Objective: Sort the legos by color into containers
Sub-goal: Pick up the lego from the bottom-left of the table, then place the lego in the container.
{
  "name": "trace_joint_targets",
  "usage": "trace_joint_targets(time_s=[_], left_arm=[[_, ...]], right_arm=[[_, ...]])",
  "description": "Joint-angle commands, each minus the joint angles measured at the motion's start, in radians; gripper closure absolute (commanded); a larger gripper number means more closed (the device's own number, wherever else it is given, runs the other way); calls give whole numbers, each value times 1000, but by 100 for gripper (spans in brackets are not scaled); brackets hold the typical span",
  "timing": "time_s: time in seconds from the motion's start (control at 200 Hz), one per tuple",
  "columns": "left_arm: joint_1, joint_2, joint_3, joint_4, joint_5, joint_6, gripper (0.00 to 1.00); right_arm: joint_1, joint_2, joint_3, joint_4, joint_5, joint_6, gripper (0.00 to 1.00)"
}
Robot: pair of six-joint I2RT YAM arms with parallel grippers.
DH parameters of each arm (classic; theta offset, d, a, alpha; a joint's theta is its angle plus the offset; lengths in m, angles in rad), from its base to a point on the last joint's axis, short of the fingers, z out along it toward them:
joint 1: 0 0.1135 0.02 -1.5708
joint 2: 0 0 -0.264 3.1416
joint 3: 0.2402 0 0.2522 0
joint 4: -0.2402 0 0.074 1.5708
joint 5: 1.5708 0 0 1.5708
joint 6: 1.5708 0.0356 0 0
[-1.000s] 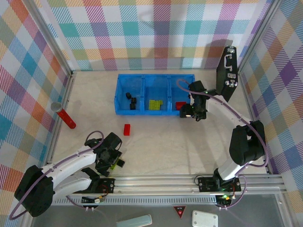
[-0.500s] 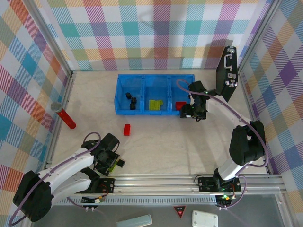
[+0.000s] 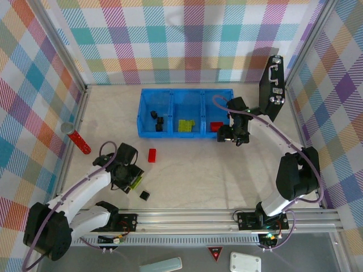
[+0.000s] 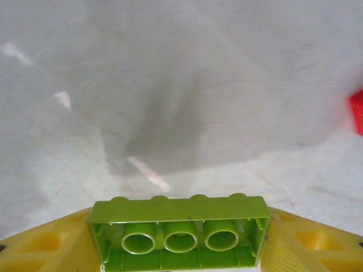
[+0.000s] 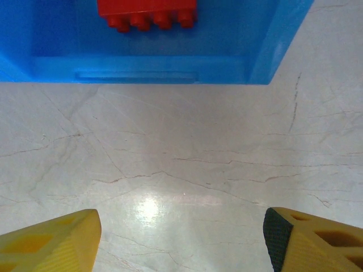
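While plaid walls and a metal rail enclose the pale veined table (image 3: 198, 175), the left gripper (image 3: 129, 179), at front-left, is clamped on the short ends of a lime-green brick (image 4: 178, 232), whose hollow underside faces the wrist camera and whose long axis spans the fingers. A loose red brick (image 3: 152, 155) and a black cube (image 3: 144, 195) lie nearby. The right gripper (image 5: 182, 221) hangs with jaws apart and empty over bare tabletop just short of the blue tray (image 5: 142, 71)'s near wall, with open surface between both arms.
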Motion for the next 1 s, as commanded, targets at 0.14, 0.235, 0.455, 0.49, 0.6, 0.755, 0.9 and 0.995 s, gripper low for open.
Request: trace_joint_targets(time_s=[0.14,0.235,0.455,0.49,0.6,0.755,0.9,0.995], left_arm=[[18,161,260,-48,15,464,41],[17,239,369,-113,-47,550,41],[-47,453,609,-142,-110,641,43],[-62,489,654,-144,-116,647,43],[-108,606,804,-149,-121,661,44],[-153,762,1009,-157,-109,667,44],[-177,893,1192,-169,-100,680,45],[-186,973,1305,-182,-122,703,45]], right_arm=[[7,-57,-24,-48,51,-1,23],[7,-75,-34,-58,66,3,23],[7,-121,-68,-76,93,20,23],[7,-128,-73,-81,97,22,23],[6,-157,-90,-96,114,27,23],[5,-202,-112,-114,132,39,23],[5,-238,-125,-136,145,50,23],[6,-264,-128,-151,149,56,23]])
